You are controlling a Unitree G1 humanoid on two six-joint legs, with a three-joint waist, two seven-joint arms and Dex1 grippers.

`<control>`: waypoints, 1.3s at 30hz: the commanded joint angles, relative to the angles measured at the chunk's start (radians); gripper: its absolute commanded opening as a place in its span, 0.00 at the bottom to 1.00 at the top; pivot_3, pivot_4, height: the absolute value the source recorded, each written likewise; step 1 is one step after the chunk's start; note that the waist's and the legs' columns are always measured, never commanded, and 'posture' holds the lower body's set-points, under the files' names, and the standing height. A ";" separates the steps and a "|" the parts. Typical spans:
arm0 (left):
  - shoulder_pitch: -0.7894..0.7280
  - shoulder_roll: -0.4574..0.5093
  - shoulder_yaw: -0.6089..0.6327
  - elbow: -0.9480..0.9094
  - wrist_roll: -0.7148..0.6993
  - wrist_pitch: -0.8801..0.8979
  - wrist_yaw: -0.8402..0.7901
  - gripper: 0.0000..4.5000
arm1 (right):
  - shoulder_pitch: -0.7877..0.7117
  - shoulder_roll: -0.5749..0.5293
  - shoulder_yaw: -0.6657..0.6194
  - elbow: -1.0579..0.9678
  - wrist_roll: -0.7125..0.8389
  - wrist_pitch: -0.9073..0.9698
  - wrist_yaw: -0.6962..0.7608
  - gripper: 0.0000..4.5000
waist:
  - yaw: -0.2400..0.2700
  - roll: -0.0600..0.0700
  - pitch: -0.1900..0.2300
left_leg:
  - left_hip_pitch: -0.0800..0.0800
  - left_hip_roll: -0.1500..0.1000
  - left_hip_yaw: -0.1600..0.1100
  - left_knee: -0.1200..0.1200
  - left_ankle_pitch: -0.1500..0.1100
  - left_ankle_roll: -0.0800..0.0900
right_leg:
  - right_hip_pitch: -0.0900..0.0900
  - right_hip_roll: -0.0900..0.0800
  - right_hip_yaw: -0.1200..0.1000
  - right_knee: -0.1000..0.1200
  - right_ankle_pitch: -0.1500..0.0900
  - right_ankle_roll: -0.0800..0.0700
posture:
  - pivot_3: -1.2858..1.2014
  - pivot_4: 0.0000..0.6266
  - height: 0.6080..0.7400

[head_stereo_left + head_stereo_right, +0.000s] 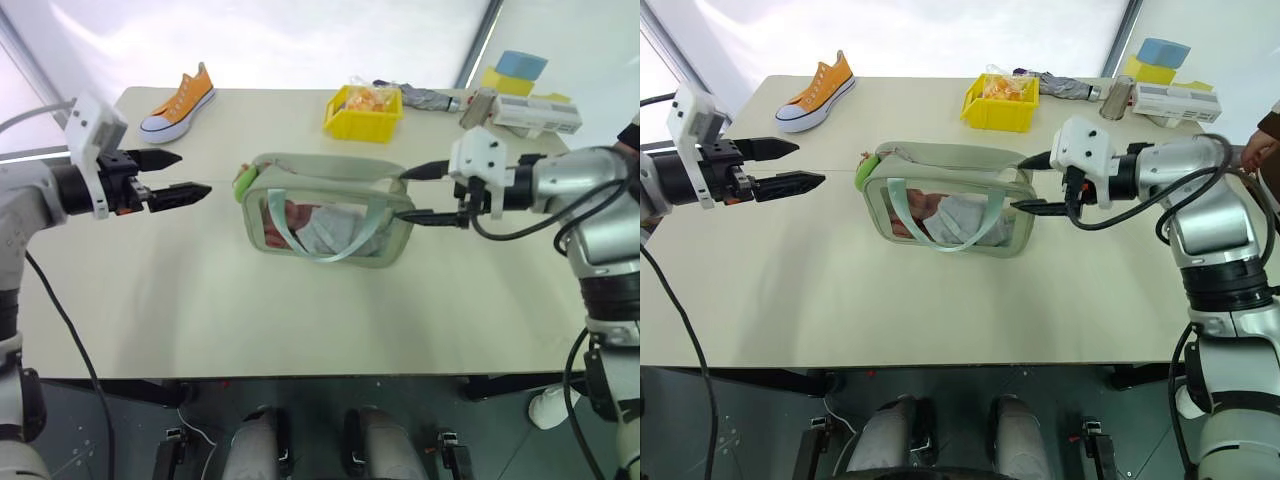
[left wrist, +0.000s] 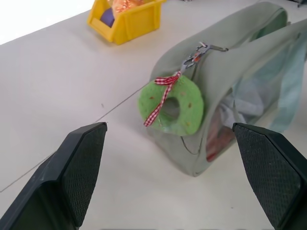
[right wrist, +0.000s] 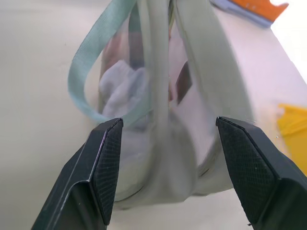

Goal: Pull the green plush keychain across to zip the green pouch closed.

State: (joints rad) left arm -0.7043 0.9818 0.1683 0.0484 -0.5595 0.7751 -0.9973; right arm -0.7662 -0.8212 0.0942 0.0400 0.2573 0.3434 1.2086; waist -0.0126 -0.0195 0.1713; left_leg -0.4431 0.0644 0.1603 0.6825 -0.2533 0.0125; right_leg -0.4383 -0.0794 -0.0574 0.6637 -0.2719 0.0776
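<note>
Overhead, a pale cream table [image 1: 300, 310] fills the scene under a bright white backdrop, with dark floor below its near edge. At about ten o'clock on the tabletop lies an orange sneaker [image 1: 178, 102]; at twelve sits a yellow bin [image 1: 363, 112] (something orange inside), and at two o'clock a white box [image 1: 535, 115] rests near blue and yellow blocks [image 1: 515, 72].

Going left to right, the left gripper [image 1: 175, 176] hovers over the table at nine o'clock, its fingers spread wide and holding nothing, apart from the pouch. The green pouch [image 1: 325, 210] stands at the centre, pale sage fabric with a clear front window showing folded cloth inside and a mint strap [image 1: 318, 245] looping down its face. The green plush keychain [image 2: 171, 106], a fuzzy lime ring tied with red-checked ribbon, hangs from the zipper pull at the pouch's nine o'clock end. The right gripper [image 1: 425, 193] sits at the three o'clock end, fingers parted either side of that end without clamping it.
</note>
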 commanded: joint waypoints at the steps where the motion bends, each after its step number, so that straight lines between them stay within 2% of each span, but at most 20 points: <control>1: -0.054 -0.018 -0.017 0.032 0.033 -0.051 0.000 1.00 | 0.003 0.022 -0.015 -0.047 0.010 0.014 -0.030 0.65 | 0.000 0.000 0.000 | 0.000 -0.001 0.000 0.000 0.000 0.000 | 0.000 0.000 0.000 0.000 0.000 0.000 | 0.52 0.24 1.00; 3: -0.063 -0.040 -0.039 0.064 0.059 -0.083 -0.003 1.00 | 0.006 0.036 -0.009 -0.048 0.010 0.016 -0.031 0.52 | 0.000 0.000 0.000 | 0.000 -0.001 0.001 0.000 0.000 0.000 | 0.000 0.000 0.000 0.000 0.000 0.000 | 0.52 0.24 1.00; 7: -0.066 -0.090 -0.073 0.093 0.098 -0.131 0.002 1.00 | 0.001 0.052 -0.002 -0.038 -0.003 0.001 -0.040 0.05 | 0.000 0.000 0.000 | 0.000 -0.001 0.001 0.000 0.000 0.000 | 0.000 0.000 0.000 0.000 0.000 0.000 | 0.52 0.24 1.00; 8: -0.071 -0.106 -0.080 0.104 0.110 -0.144 0.008 1.00 | -0.001 0.056 0.000 -0.038 -0.005 0.001 -0.043 0.01 | 0.000 0.000 0.000 | 0.000 -0.001 0.001 0.000 0.000 0.000 | 0.000 0.000 0.000 0.000 0.000 0.000 | 0.52 0.24 1.00; 14: -0.140 -0.212 -0.091 0.213 0.161 -0.212 0.062 1.00 | 0.010 0.066 0.005 -0.064 -0.011 0.005 -0.049 0.01 | 0.001 0.000 0.000 | 0.000 -0.001 0.001 0.000 0.000 0.000 | 0.000 0.000 0.000 0.000 0.000 0.000 | 0.52 0.24 1.00; 31: -0.151 -0.281 -0.134 0.313 0.220 -0.272 -0.004 1.00 | -0.018 0.069 0.002 -0.069 -0.012 0.032 -0.063 0.01 | -0.001 0.000 0.000 | 0.000 -0.001 0.001 0.001 0.000 0.000 | 0.000 0.000 0.000 0.001 0.000 0.000 | 0.52 0.24 1.00; 32: -0.156 -0.285 -0.132 0.323 0.223 -0.277 -0.004 0.88 | -0.019 0.069 0.001 -0.067 -0.012 0.032 -0.064 0.00 | 0.000 0.000 0.000 | 0.000 -0.001 0.001 0.001 0.000 0.000 | 0.000 0.000 0.000 0.001 0.000 0.000 | 0.52 0.24 1.00; 33: -0.162 -0.288 -0.127 0.333 0.221 -0.279 -0.006 0.81 | -0.020 0.069 0.001 -0.066 -0.013 0.033 -0.066 0.00 | 0.000 0.000 0.000 | 0.000 -0.001 0.001 0.001 0.000 0.000 | 0.000 0.000 0.000 0.001 0.000 0.000 | 0.52 0.24 1.00; 39: -0.170 -0.291 -0.115 0.341 0.218 -0.284 -0.020 0.13 | -0.023 0.071 -0.001 -0.071 -0.010 0.041 -0.073 0.00 | -0.001 0.000 0.000 | 0.000 -0.001 0.001 0.001 0.000 0.000 | 0.000 0.000 0.000 0.001 0.000 0.000 | 0.52 0.24 1.00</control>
State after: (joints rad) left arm -0.8404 0.6808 0.0280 0.4094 -0.3362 0.5110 -1.0068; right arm -0.7593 -0.7556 0.1081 0.0019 0.2387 0.3868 1.1439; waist -0.0135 -0.0194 0.1711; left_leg -0.4428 0.0634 0.1612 0.6832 -0.2532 0.0125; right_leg -0.4383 -0.0794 -0.0575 0.6646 -0.2718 0.0778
